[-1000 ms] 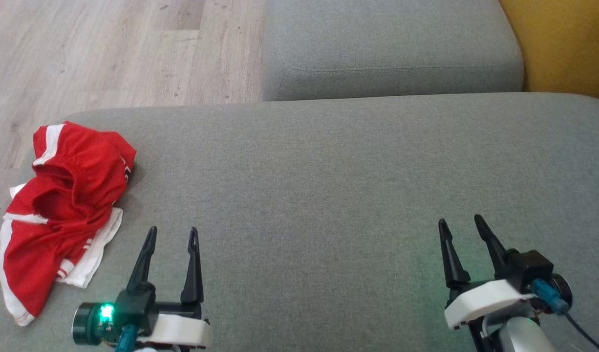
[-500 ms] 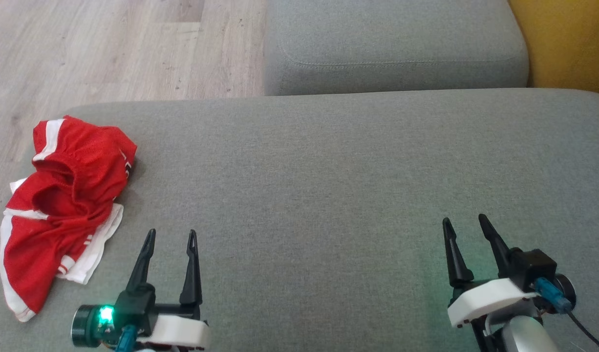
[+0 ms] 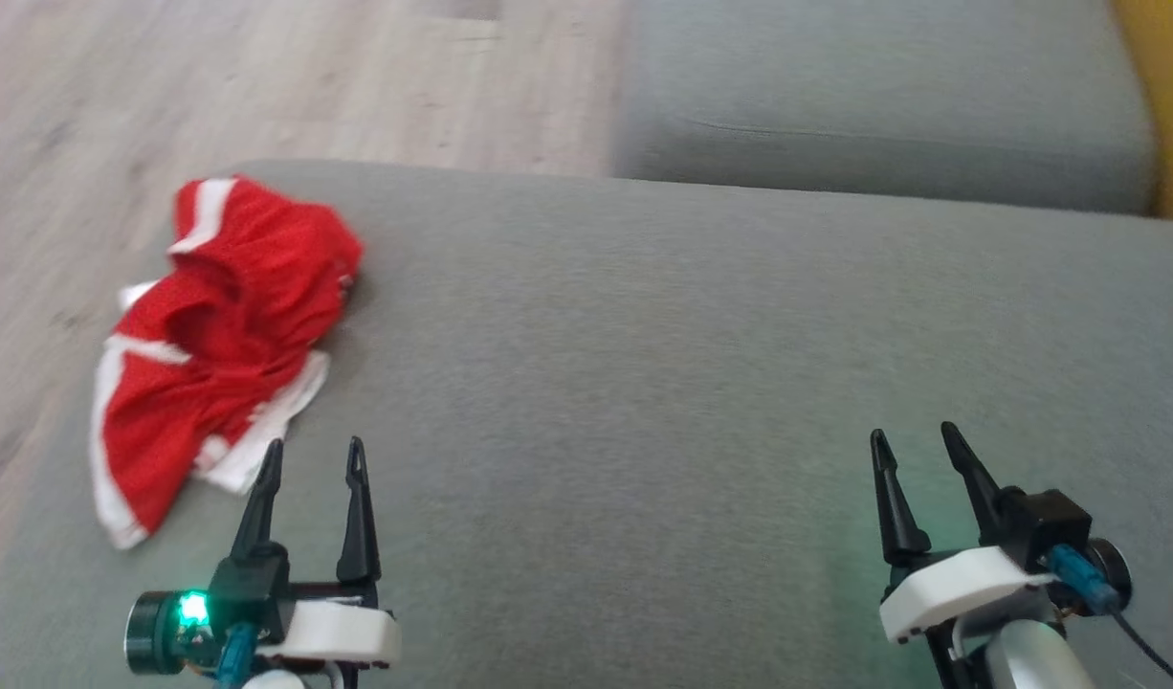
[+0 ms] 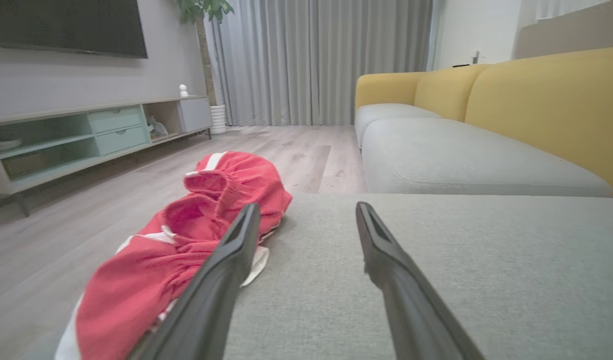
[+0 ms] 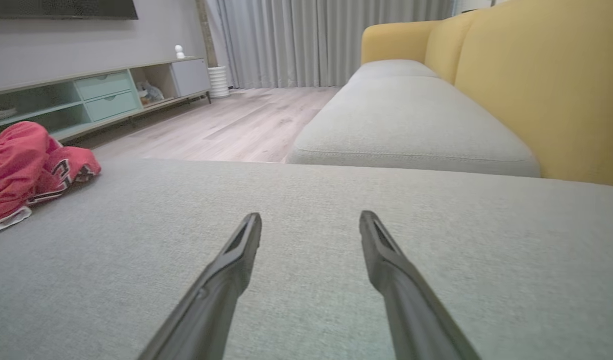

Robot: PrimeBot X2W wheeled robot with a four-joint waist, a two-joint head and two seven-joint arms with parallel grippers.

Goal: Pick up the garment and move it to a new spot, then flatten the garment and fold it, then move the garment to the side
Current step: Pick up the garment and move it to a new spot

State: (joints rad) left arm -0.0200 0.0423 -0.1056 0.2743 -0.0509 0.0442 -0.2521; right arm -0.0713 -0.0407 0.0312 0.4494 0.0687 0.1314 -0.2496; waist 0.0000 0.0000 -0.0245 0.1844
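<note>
In the head view, the red garment (image 3: 223,325) with white trim lies crumpled at the far left corner of the grey seat cushion (image 3: 644,383), beside the wooden floor (image 3: 261,86). The left gripper (image 3: 314,445) sits just short of the garment's near edge, jaws spread and empty. The right gripper (image 3: 912,433) is well apart on the other side, also parted and holding nothing. In the left wrist view, the garment (image 4: 221,200) shows past the left finger, which overlaps its edge; I cannot tell whether they touch. In the right wrist view, both fingers point over bare cushion with the garment (image 5: 26,165) far to the left and a yellow backrest (image 5: 536,90) to the right.
</note>
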